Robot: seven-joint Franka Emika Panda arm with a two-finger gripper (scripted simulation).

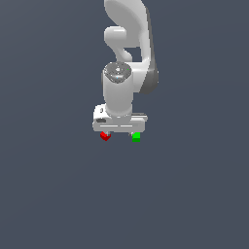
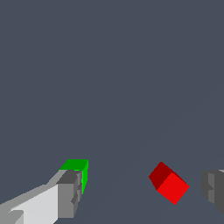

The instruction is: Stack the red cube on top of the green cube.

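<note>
Fingers (image 2: 70, 192) spread, red cube (image 2: 169, 183) between, green cube (image 2: 78, 168) seemingly outside

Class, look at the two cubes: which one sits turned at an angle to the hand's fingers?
The red cube; its corner faces forward, while the green cube sits square.

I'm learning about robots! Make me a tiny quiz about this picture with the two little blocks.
1. True or false: the red cube already sits on top of the green cube.
2. In the exterior view, which cube is on the exterior view's right? A) red B) green C) neither
3. Fill in: in the wrist view, the gripper has its fingers spread wide, so it is ____.

Key:
1. False. The two cubes lie apart, side by side on the grey floor.
2. B. The green cube is on that side, the red one on the left.
3. Open. The red cube lies between the fingers, untouched, and the green cube is beside one finger.
</note>
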